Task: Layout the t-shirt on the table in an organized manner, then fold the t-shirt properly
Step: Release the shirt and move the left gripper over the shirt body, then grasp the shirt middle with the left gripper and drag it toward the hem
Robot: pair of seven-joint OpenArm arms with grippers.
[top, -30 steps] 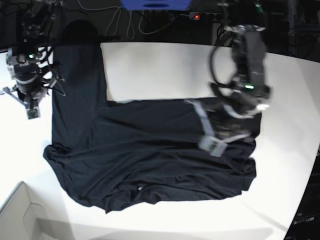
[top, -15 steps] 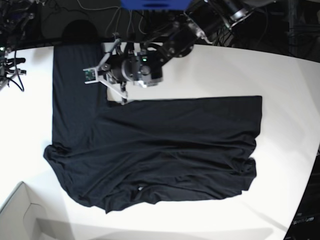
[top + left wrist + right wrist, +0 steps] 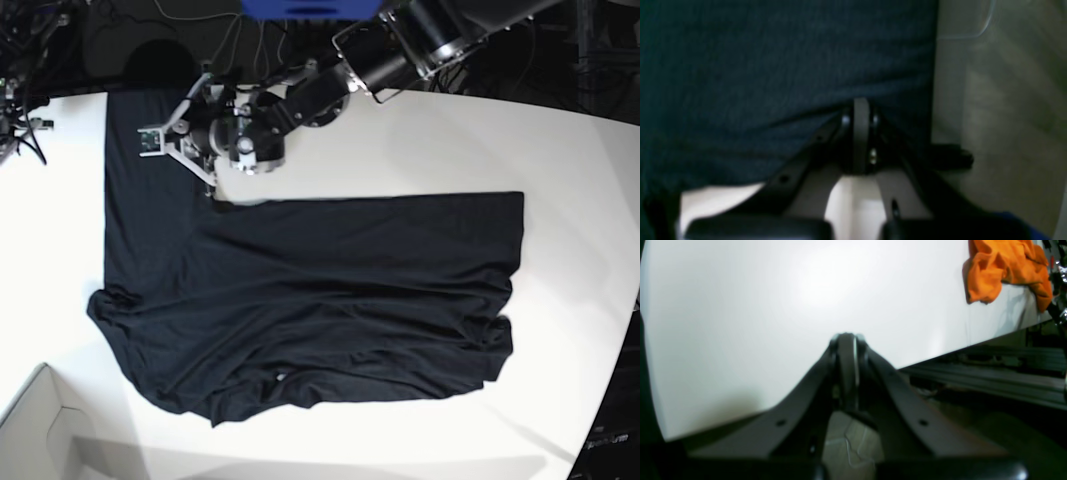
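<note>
The black t-shirt [image 3: 320, 300] lies spread on the white table [image 3: 420, 140], one sleeve [image 3: 150, 220] stretching toward the far left edge. My left arm reaches across the table. Its gripper [image 3: 208, 188] sits at the inner edge of that sleeve, near the armpit corner. In the left wrist view the gripper [image 3: 861, 104] is shut and empty, with the dark t-shirt [image 3: 773, 66] below its tip. My right gripper [image 3: 847, 338] is shut and empty above bare table [image 3: 773, 306] near the table's edge. In the base view only a bit of that arm [image 3: 15, 125] shows at far left.
A pale cardboard box [image 3: 35, 430] stands at the front left corner. An orange cloth [image 3: 1003, 270] lies on the table far from the right gripper. A blue object [image 3: 310, 8] and cables sit behind the table. The curved table edge [image 3: 610, 390] runs down the right.
My left arm has swung from the shirt's right side across to the sleeve at upper left and moved a little further left. The right arm has drawn back off the left edge.
</note>
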